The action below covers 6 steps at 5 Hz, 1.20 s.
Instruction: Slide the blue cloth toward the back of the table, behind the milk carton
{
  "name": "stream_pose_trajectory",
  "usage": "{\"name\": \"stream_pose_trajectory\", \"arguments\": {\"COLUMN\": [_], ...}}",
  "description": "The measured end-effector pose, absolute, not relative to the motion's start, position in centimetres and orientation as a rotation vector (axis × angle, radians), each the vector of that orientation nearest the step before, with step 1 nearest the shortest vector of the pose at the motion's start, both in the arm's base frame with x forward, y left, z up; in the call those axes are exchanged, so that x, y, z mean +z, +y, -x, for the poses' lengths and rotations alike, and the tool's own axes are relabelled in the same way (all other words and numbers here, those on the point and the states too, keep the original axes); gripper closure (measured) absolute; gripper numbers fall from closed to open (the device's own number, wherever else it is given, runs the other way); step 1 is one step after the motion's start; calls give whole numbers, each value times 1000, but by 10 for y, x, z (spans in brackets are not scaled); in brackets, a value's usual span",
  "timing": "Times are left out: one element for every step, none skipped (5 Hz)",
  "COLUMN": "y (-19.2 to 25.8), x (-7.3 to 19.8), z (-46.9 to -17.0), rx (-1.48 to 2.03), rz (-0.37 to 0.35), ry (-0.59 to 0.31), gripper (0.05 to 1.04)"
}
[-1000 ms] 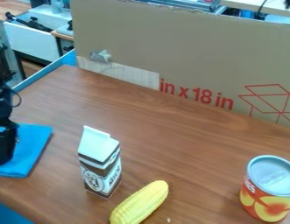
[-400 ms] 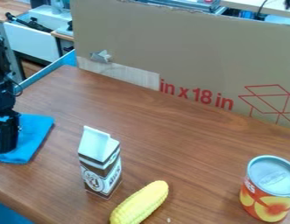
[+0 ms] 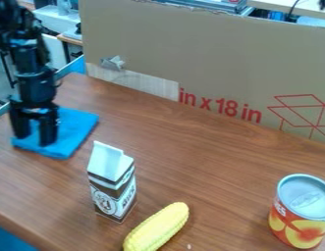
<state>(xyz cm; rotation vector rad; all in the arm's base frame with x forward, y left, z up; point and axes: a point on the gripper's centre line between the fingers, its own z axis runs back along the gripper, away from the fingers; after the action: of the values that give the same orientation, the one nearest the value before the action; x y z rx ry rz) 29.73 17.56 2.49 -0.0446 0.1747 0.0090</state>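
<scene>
Because the claw (image 3: 34,139) stands wide, its tips apparently pressing the blue cloth (image 3: 78,125) that lies on the table (image 3: 171,152) near the carton (image 3: 112,186), a sideways push could wrinkle the cloth or topple the carton.

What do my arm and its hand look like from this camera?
The arm is black, built of chunky, stacked segments with glossy highlights. The hand is black too, with two thick, blocky fingers below a wider body. I can't make out any markings on either.
</scene>
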Motion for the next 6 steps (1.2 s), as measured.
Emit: {"name": "stream_pose_trajectory", "arguments": {"y": [168, 171, 171, 166, 153, 149], "x": [25, 25, 27, 42, 68, 84], "z": [-313, -326, -325, -309, -279, -261], "rx": [-64, -76, -66, -51, -52, -77], "rz": [70, 85, 89, 115, 88, 67], "ry": [140, 117, 119, 90, 46, 67], "gripper": [85, 85, 85, 85, 85, 85]}}
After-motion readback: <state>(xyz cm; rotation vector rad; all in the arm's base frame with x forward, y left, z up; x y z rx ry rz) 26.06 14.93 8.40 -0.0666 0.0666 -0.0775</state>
